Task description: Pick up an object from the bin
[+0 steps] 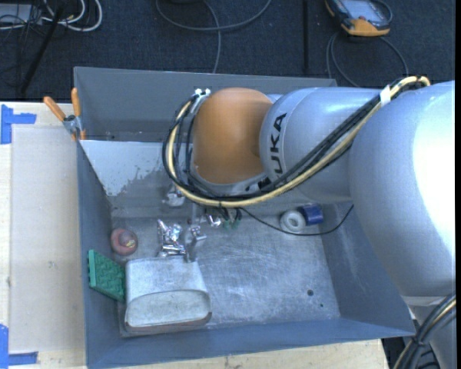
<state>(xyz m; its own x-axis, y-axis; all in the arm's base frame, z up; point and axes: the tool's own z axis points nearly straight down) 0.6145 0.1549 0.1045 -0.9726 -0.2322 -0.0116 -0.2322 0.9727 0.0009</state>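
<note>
My gripper hangs below the orange wrist cover, low over the bin floor left of centre. Just in front of it lies a pale grey rectangular tray-like box with rounded corners, by the bin's front wall. To the gripper's left sits a small pinkish-red round thing. A flat green ridged piece leans against the left wall, beside the grey box. Nothing shows held in the gripper.
A small white roll with a blue part lies on the floor to the right, under the arm. The big silver arm covers the bin's right and back. Bare floor stretches right of the grey box.
</note>
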